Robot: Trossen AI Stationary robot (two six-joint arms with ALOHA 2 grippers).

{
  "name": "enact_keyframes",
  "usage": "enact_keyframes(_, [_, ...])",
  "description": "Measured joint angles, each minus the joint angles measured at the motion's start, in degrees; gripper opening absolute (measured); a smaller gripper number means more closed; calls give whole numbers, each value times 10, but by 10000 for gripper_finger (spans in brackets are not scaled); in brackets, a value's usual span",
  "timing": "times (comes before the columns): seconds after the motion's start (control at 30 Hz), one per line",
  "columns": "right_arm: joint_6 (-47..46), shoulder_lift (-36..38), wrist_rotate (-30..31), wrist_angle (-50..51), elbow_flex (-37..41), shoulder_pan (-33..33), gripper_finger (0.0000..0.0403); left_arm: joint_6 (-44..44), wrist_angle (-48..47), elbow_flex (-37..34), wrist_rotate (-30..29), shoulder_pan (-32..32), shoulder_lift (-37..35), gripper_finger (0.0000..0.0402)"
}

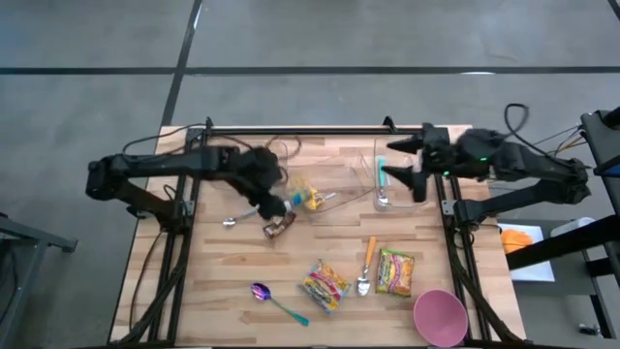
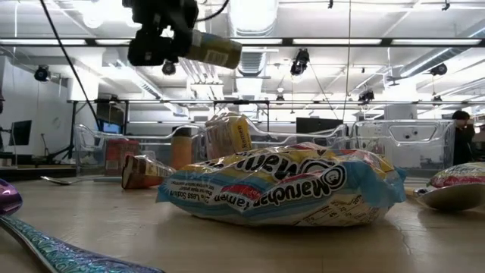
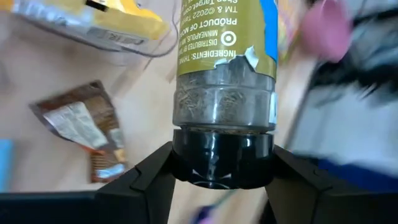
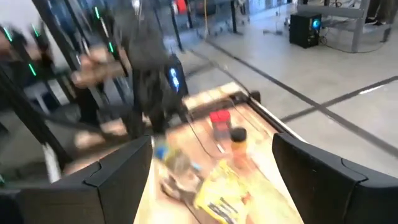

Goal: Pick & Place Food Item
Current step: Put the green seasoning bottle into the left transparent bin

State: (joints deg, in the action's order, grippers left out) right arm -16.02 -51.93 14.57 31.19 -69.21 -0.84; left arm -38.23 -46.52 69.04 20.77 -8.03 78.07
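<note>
My left gripper (image 1: 265,192) is shut on a spice jar (image 3: 225,68) with a black cap and a gold label. It holds the jar high above the table, which the low view (image 2: 214,48) also shows. The jar is above the wood just left of a clear bin (image 1: 325,194) that holds a yellow bag. A brown packet (image 1: 279,227) lies flat on the table below the gripper. My right gripper (image 1: 399,163) is open and empty over a second clear bin (image 1: 387,184) at the back right; its fingers stand wide apart in the right wrist view (image 4: 211,180). My left gripper pinches the jar's black cap (image 3: 222,163) between its two fingers, one on each side of the cap. The jar is lifted clear of the table. It lies nearly level and sticks out forward from the fingers, bottom end away from them (image 2: 227,53).
A metal spoon (image 1: 235,219) lies left of the brown packet. Two ramen packs (image 1: 325,284) (image 1: 395,271), an orange-handled spoon (image 1: 367,264), a purple spoon (image 1: 275,299) and a pink bowl (image 1: 441,317) lie toward the near edge.
</note>
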Motion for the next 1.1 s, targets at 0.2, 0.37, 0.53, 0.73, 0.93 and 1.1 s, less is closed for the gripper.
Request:
enact_keyframes(0.2, [112,-106,0,93,-75,0,327,-83,33,0,92,-53,-3,204])
enact_keyframes(0.37, [219,-198,6,126,-160,-10,327,-129,86,0,169,-90,-3,204])
enact_keyframes(0.53, [318,-281,14,165,-226,-26,327,-166,133,0,221,-118,-3,204])
enact_keyframes(0.73, [434,-371,127,182,-295,-58,327,-195,152,0,242,-139,-3,204])
enact_keyframes(0.93, [488,-446,212,198,-383,-81,327,-223,184,0,269,-139,-3,204])
enact_keyframes(1.1, [468,-494,186,257,-438,-85,327,-224,190,0,280,-140,-3,204])
